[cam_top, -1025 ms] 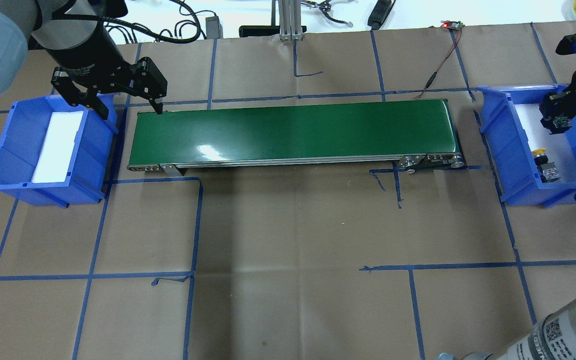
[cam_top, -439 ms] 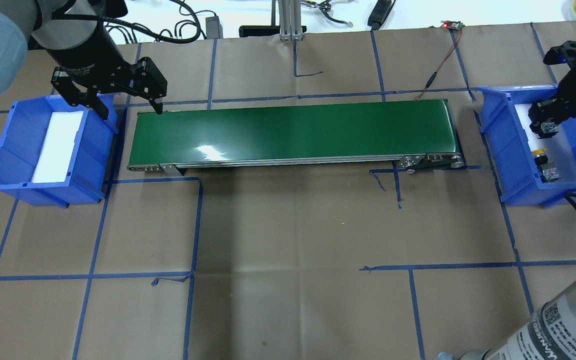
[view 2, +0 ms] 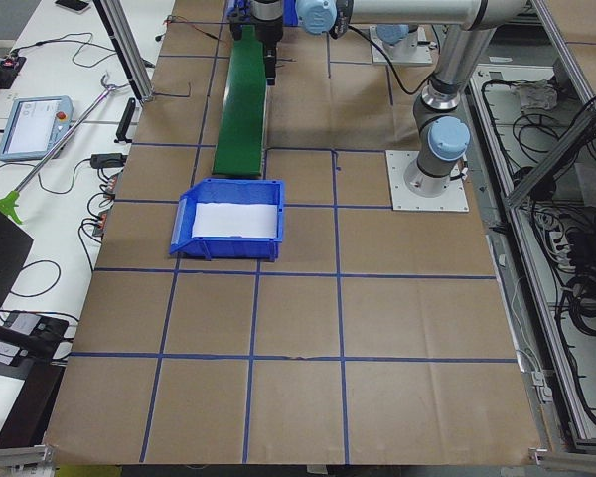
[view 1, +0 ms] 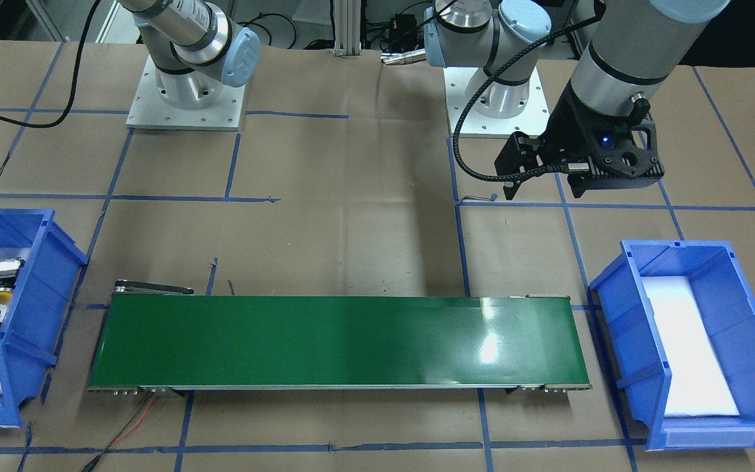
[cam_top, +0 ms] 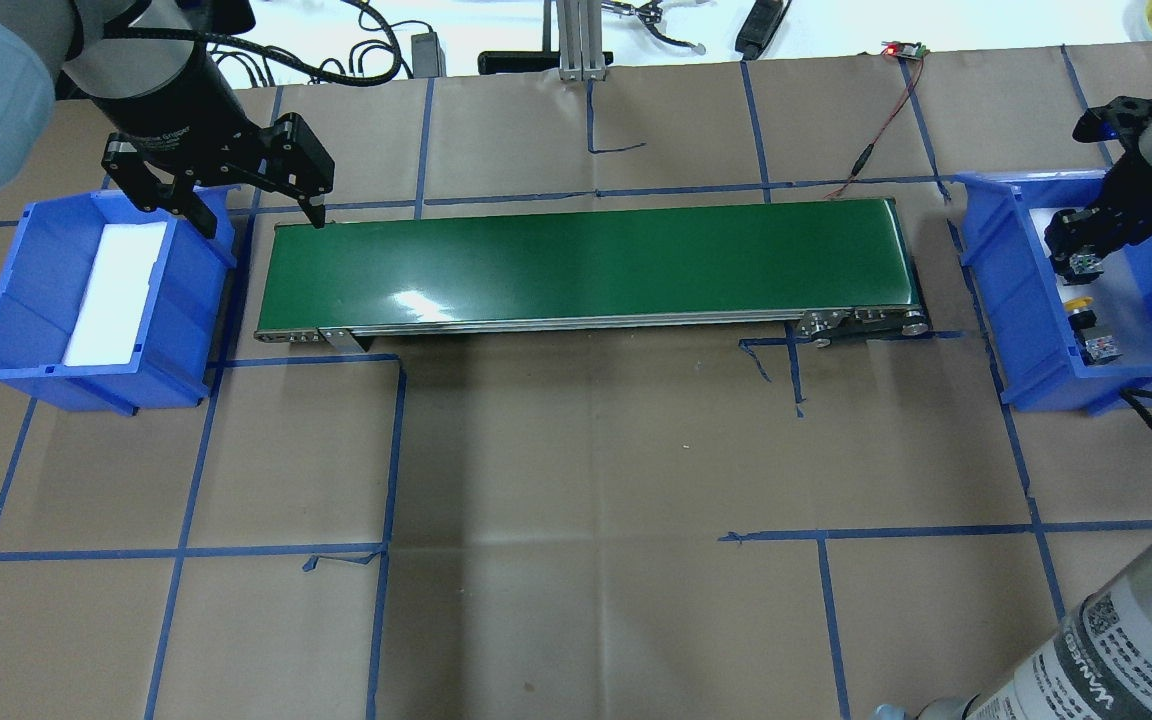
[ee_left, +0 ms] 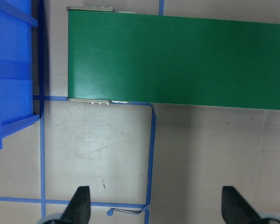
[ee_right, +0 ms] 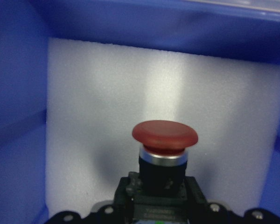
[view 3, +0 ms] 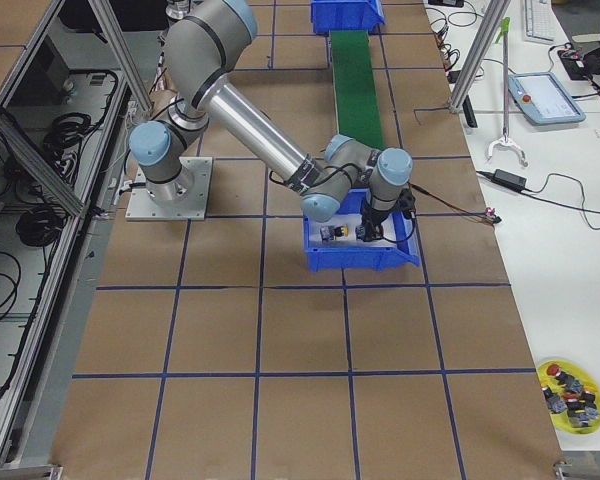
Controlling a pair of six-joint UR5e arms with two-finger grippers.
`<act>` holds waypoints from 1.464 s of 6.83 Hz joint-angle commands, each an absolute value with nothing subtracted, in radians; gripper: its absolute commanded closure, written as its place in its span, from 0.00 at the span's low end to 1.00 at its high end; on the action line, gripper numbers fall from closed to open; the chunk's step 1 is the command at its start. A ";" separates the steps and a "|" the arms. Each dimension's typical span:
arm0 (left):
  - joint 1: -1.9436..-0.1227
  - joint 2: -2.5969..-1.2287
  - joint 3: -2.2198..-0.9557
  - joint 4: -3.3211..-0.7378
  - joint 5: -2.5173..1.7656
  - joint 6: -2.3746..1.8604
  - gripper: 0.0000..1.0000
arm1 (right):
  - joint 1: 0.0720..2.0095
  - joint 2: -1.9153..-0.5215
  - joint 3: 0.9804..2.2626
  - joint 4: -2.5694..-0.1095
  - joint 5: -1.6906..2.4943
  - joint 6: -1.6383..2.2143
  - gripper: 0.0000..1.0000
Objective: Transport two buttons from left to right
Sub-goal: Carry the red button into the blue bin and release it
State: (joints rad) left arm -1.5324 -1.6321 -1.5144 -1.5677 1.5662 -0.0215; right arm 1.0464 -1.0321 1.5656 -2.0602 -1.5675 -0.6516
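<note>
The red button [ee_right: 164,135] sits clamped in the right pincer [cam_top: 1084,258].

1. Red button [ee_right: 164,135]: round red mushroom cap, silver ring beneath, black collar, dark block behind. It was clamped between the fingers of the right gripper [cam_top: 1084,258]. The cap pointed sideways over the white foam liner [ee_right: 84,116] of the blue bin [cam_top: 1021,310] at the right end of the worktop [cam_top: 576,480]. Whether the cap touched the foam could not be told.
2. Yellow button [cam_top: 1079,303]: yellow cap, black collar, grey block at back. It lay on its side on the foam in the same bin, ungripped. The cap faced the red button and the block faced the robot's side. It sat just beside the red one; contact could not be told.
</note>
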 commanded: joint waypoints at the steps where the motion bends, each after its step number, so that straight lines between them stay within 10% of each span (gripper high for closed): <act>1: -1.532 -1.634 -1.513 -1.568 1.566 -0.021 0.00 | 1.048 -1.031 1.565 -2.065 -1.523 -0.650 0.01; 10: -1.532 -1.637 -1.511 -1.568 1.566 -0.020 0.00 | 1.210 -1.362 1.556 -1.975 -1.411 -0.509 0.00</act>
